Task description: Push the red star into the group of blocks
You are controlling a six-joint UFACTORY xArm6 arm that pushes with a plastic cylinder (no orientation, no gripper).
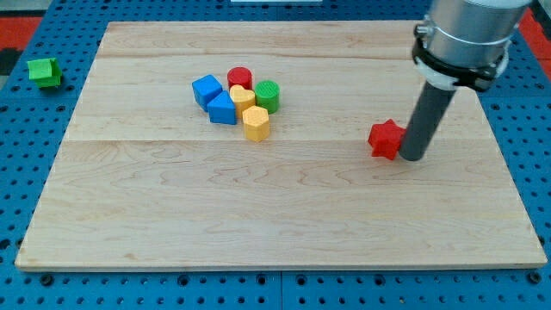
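Jaws: none fitted. My tip (pixel 411 158) is set touching red star (pixel 386 139); risk: star deflected past block group (pixel 237 101) by off-centre push.

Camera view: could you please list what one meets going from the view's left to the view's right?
Green block off the board → blue cube → yellow hexagonal block → green cylinder → red star → my tip, right beside the star on the view's right.
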